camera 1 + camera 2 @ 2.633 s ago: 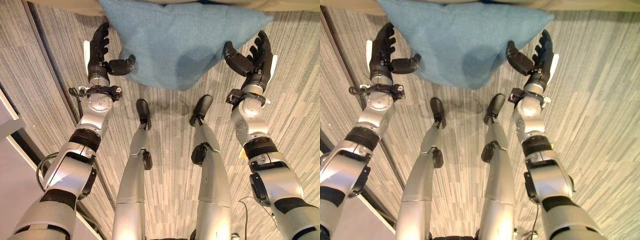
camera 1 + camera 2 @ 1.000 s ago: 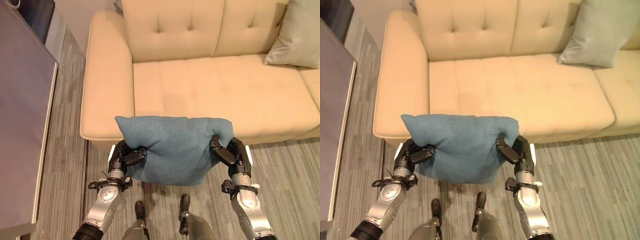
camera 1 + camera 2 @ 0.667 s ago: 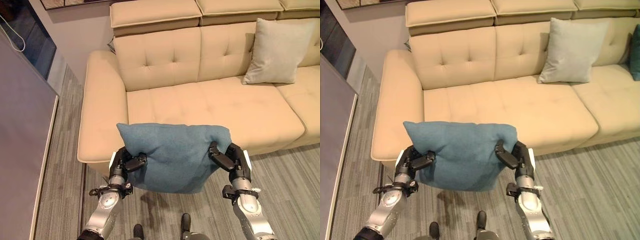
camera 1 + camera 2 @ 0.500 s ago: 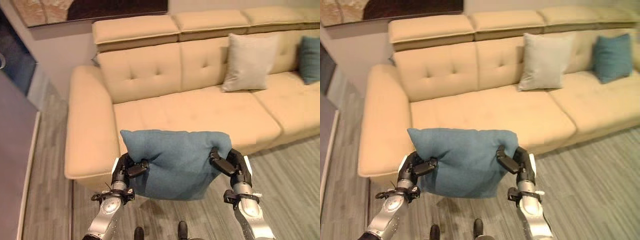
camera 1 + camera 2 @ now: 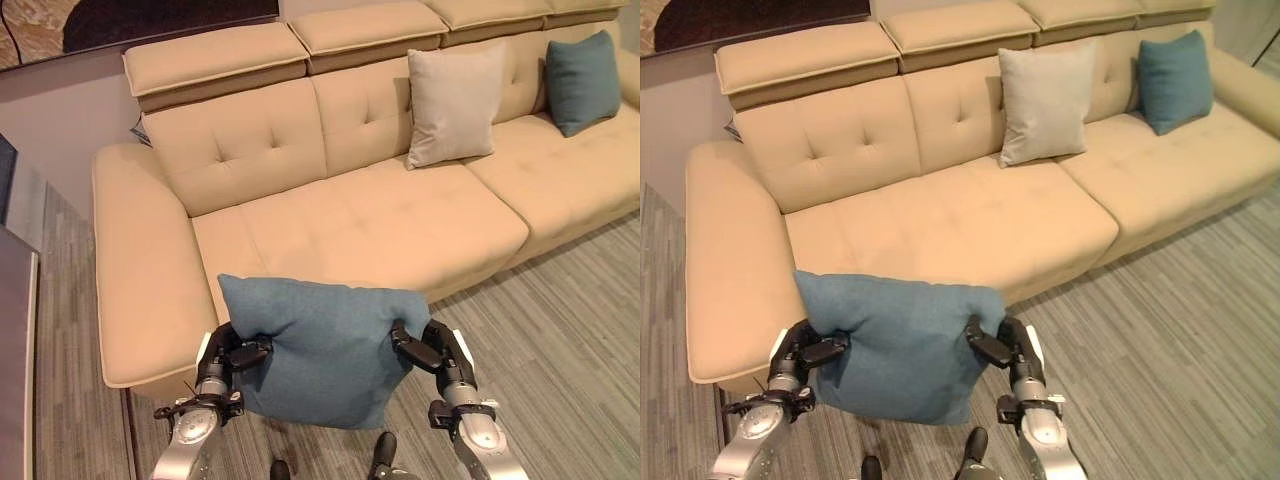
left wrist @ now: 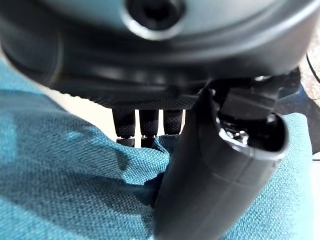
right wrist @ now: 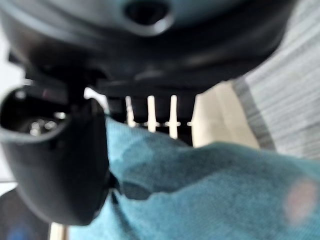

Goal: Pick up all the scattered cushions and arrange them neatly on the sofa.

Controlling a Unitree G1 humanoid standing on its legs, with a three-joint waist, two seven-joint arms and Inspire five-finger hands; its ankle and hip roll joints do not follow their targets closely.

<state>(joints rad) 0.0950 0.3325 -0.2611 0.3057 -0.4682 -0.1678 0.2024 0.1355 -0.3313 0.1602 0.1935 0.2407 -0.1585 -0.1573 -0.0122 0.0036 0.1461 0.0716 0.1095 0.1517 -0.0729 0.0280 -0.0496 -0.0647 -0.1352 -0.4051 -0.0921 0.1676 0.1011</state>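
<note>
Since a moment ago we carry the blue cushion point(image 5: 325, 350) toward the sofa point(image 5: 360, 215); left hand point(image 5: 228, 358) and right hand point(image 5: 432, 352) pinch its sides, holding it level for placing.

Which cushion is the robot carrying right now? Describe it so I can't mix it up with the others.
Start at the beige sofa. Just in front of its left seat, a teal cushion hangs between the left hand and right hand. The grey cushion and another teal cushion lean against the backrest; this one is off the sofa.
</note>
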